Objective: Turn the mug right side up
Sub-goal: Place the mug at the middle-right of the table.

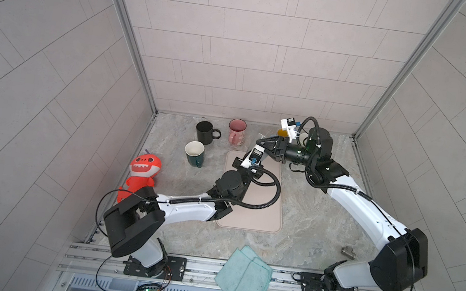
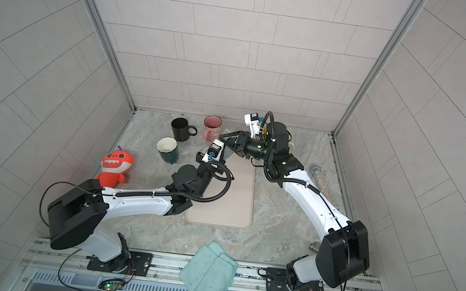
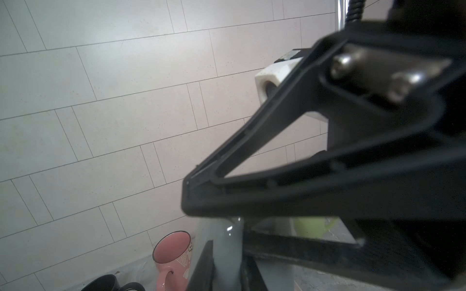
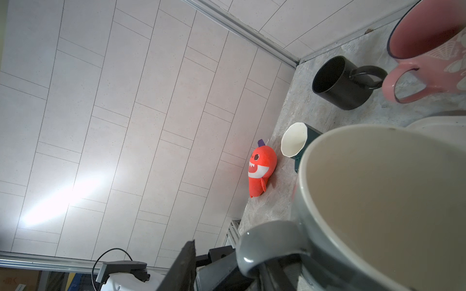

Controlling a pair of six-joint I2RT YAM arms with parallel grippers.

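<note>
**Holding the grey mug by its handle, mouth tipped up, at the mat's far edge**

Gripping the grey mug (image 4: 373, 201) with the left claw (image 3: 227, 272), clenched on the handle (image 4: 254, 235), apparently so as to be leaving rim and wall free for the other arm. Keeping the mug at the centre of both top views, at the upper edge of the beige mat (image 1: 265, 214), mostly hidden there beneath the two wrists. Filling the lower right of the right wrist view with its pale inside, so pointing the mouth toward that camera. Tipping it more up than down, judging by the upright black mug (image 4: 338, 83) and pink mug (image 4: 428, 45) in the upper right of that frame. Judging the turn as far from done, with the mug still well over on its side. Not managing to tell touching the mat from hanging just above it.

Reaching in with the right claw (image 1: 261, 144) from the right of the frame, laying one finger (image 3: 277, 196) across the top of the mug in the left wrist view, probably for steadying it. Unable to tell released from grasping here: too close and too blurred.

Working over the mat, likely for a soft landing. Staying well apart from the green mug (image 1: 194, 153) and the red toy (image 1: 140, 177) at the left of the table (image 1: 322, 225), so avoiding knocks.
</note>
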